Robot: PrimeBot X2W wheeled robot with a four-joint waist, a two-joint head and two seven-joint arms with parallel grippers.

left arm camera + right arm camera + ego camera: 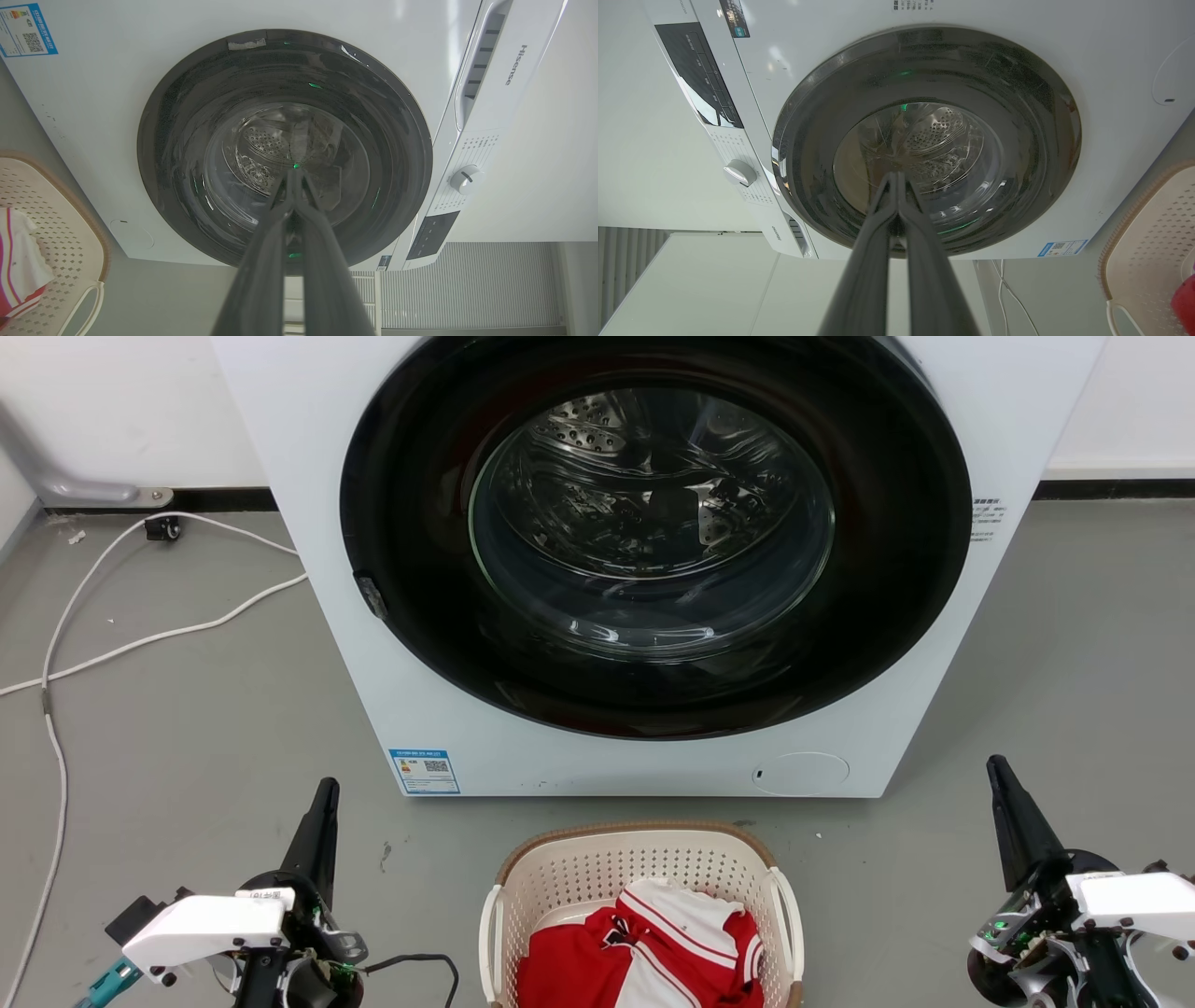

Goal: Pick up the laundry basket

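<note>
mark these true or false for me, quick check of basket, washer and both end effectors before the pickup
1. The laundry basket sits on the floor in front of the washing machine. True.
2. The basket is empty. False: a red and white garment lies in it.
3. The left end effector is gripping the basket. False: it is shut on nothing, apart from the basket, off to its left.
4. The right end effector is shut and holds nothing. True.
5. A white cable lies on the floor left of the washing machine. True.
</note>
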